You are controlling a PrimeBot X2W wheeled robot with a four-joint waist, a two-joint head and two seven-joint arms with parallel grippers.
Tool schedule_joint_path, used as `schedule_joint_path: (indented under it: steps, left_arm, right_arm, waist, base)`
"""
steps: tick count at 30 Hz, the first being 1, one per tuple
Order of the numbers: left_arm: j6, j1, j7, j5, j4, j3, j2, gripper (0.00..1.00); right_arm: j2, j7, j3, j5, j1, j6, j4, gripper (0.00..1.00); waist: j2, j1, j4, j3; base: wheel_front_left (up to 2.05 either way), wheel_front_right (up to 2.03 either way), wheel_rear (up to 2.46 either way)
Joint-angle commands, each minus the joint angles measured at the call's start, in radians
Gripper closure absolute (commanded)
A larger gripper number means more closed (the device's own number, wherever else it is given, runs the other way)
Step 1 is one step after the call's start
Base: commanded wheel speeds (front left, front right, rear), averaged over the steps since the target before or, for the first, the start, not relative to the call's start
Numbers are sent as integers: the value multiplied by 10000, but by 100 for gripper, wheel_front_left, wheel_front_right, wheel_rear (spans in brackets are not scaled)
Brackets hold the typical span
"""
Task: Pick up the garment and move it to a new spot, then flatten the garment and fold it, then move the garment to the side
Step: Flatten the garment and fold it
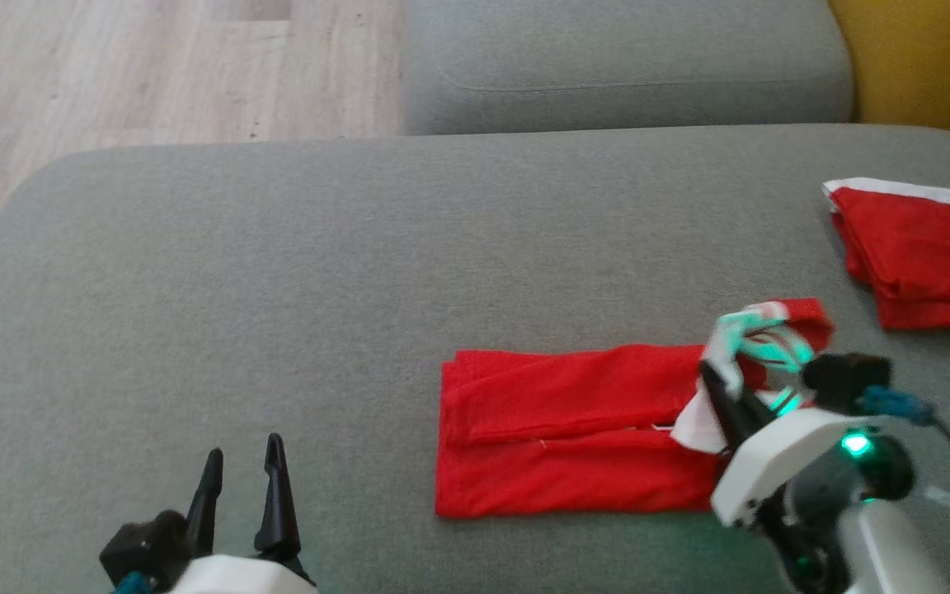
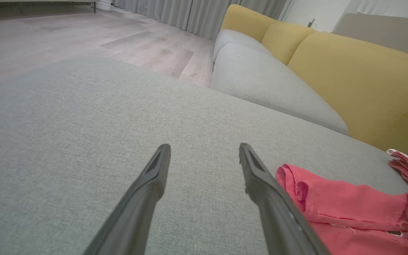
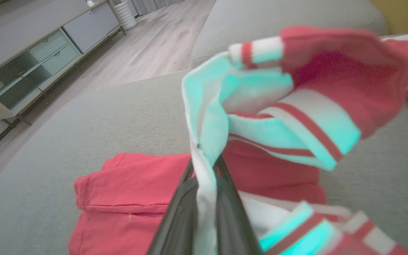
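Garment (image 1: pixel 574 429) (red) pinched by right claw (image 1: pixel 712 381).

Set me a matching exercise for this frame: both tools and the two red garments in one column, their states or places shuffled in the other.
Things:
1. left tool
2. right tool
3. middle red garment
4. far red garment

States or places:
A. lies folded by itself at the head view's right edge
B. open above the bare grey cushion
C. striped end lifted, the rest flat
D. shut on a white cloth edge

Pairs: 1-B, 2-D, 3-C, 4-A
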Motion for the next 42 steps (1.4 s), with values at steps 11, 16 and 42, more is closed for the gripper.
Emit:
schedule_joint_path:
  steps: [11, 16, 42]
  left_arm:
    - [-39, -720, -69, 10, -221, 181, 81, 0]
    - [-57, -764, -71, 11, -172, 127, 26, 0]
    - [-81, -666, -118, -37, 53, -77, -73, 0]
  right_arm:
    - [119, -1069, 3054, 1561, -1555, 65, 1676, 100]
    - [120, -1312, 3643, 1940, -2034, 65, 2461, 100]
    - [121, -3966, 4489, 2604, -3911, 65, 4344, 0]
  waist:
    - [0, 0, 1071, 41]
    - [0, 0, 1381, 58]
    - [0, 0, 1198, -288]
  base:
    - [0, 0, 0]
    - [0, 0, 0]
    - [0, 0, 0]
